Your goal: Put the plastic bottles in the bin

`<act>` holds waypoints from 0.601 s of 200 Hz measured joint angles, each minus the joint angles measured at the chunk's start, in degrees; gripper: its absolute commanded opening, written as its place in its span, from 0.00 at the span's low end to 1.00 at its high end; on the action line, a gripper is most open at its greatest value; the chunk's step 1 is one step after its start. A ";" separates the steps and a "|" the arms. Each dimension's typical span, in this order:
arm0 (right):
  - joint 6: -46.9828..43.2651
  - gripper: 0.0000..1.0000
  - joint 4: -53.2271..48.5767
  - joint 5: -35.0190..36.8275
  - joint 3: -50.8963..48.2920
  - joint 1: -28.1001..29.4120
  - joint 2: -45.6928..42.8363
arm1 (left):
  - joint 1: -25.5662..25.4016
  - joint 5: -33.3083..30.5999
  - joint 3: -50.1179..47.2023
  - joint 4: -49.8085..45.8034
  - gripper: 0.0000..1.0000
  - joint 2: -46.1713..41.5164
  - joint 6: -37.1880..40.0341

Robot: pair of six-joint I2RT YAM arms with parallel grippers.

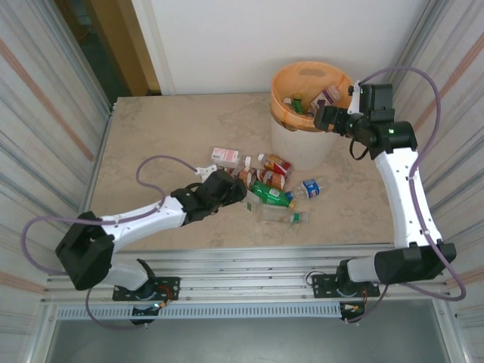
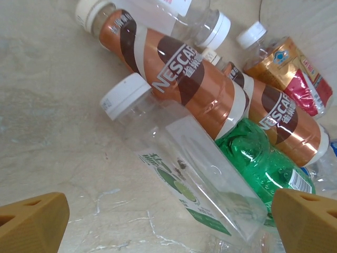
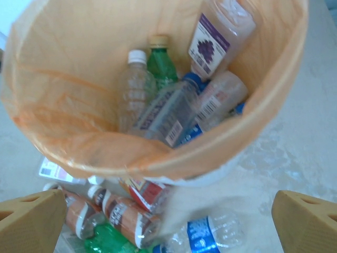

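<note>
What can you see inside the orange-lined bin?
Inside the bin lie several bottles: a white-capped clear bottle, a green bottle, a purple-labelled bottle and a blue-capped bottle. Whatever lies beneath them, at the bottom, is covered.

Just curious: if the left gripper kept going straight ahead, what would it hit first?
Probably the clear white-capped bottle, lying just ahead of the left gripper; depth is hard to judge.

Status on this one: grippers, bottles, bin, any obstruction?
Left gripper open, low over clear green-label bottle. Right gripper open, empty, above bin. Several bottles inside; pile on table crowded, touching.
</note>
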 measured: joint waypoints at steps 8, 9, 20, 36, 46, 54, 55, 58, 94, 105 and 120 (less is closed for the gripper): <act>0.02 0.98 0.09 0.42 -1.27 0.00 -0.98 | -0.15 0.02 0.76 0.02 0.99 1.27 -0.48; 0.02 0.98 0.11 0.46 -1.49 0.00 -1.16 | -0.17 0.02 0.92 0.02 0.99 1.49 -0.55; 0.04 0.98 0.31 0.70 -3.02 0.00 -2.47 | -0.39 0.00 2.03 0.02 0.99 3.08 -1.11; 0.20 0.98 0.37 0.90 -4.42 0.00 -3.89 | -0.52 0.02 3.45 0.07 0.98 5.09 -1.86; 0.26 0.98 0.50 0.92 -5.01 0.00 -4.48 | -0.55 0.00 4.17 0.04 0.97 6.29 -2.32; 0.37 0.98 0.76 0.92 -5.57 0.00 -4.96 | -0.55 0.00 4.63 0.00 0.97 7.13 -2.56; 0.39 0.98 0.79 0.92 -5.62 0.00 -4.98 | -0.55 0.00 4.70 0.02 0.97 7.28 -2.64; 0.42 0.98 0.87 0.90 -5.77 0.00 -5.11 | -0.57 0.00 4.85 0.02 0.97 7.61 -2.78; 0.70 0.98 1.70 0.81 -7.19 0.00 -6.12 | -0.72 0.00 6.64 -0.44 0.96 11.17 -3.32; 1.11 0.98 1.97 0.68 -7.21 0.15 -6.21 | -0.76 0.09 7.17 -0.46 0.96 12.07 -3.32; 1.46 0.98 2.56 0.61 -7.21 0.42 -6.34 | -0.76 0.31 8.22 -0.83 0.97 13.44 -3.30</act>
